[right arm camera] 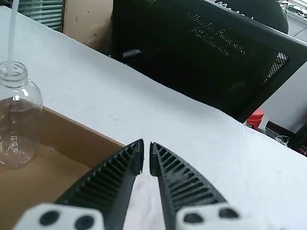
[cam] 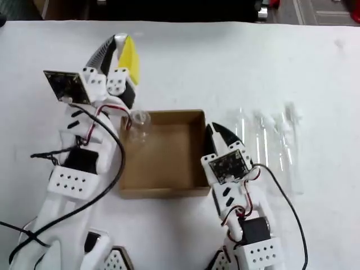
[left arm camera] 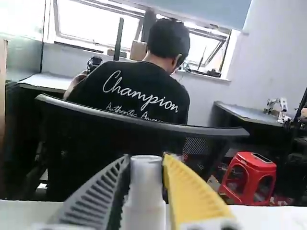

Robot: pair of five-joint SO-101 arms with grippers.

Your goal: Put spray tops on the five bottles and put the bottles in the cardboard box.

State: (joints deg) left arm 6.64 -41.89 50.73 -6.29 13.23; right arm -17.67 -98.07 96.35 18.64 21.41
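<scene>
Cardboard box [cam: 163, 192] mid-frame on tabletop [cam: 236, 67]; one uncapped bottle [cam: 139, 125] upright in its upper-left corner, long axis vertical. Left hand [cam: 120, 42], up-frame of it, grips spray top [left arm camera: 145, 191], thin tube [right arm camera: 13, 28] hanging to the neck. Right hand [right arm camera: 147, 153] slightly open, empty, at the box's right wall.

Daylight is pouring through the far windows [left arm camera: 86, 28], washing them out to glare. The white table [cam: 236, 67] is glowing brightly and evenly, with only faint, soft shadows falling on it; the clear bottles [cam: 264, 146] on the right are catching pale highlights.
</scene>
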